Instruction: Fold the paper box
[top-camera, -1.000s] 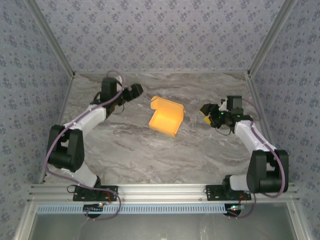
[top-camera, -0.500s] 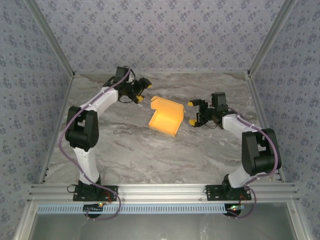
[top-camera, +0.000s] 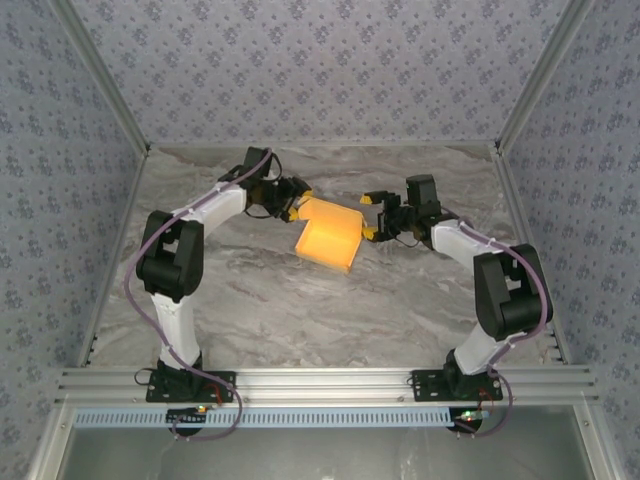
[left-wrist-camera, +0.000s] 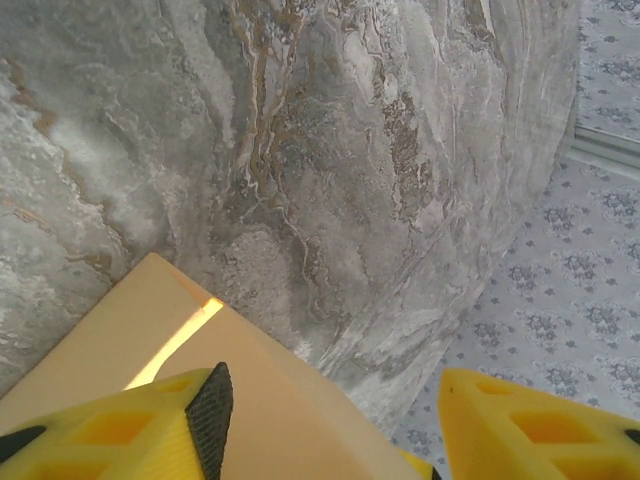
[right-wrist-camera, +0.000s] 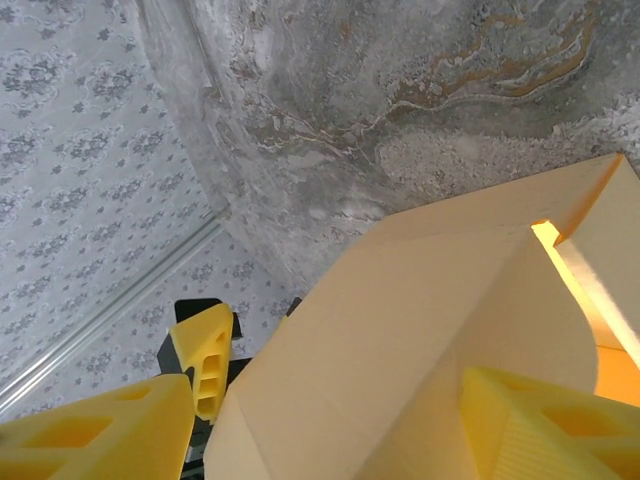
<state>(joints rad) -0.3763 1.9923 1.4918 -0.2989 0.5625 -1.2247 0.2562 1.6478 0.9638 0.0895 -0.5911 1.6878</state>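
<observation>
Converging, left gripper (top-camera: 296, 205) and right gripper (top-camera: 370, 217) now flank the paper box (top-camera: 330, 241), jaws parted.

A grey, marble-patterned table (top-camera: 300, 310) is enclosed by three walls (top-camera: 320, 70) papered in a blue-grey floral print. Aluminium rails (top-camera: 330, 382) run along the near edge. The light is even.

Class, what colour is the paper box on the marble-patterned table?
The paper box is plain tan-yellow; the top external view shows it best.
</observation>
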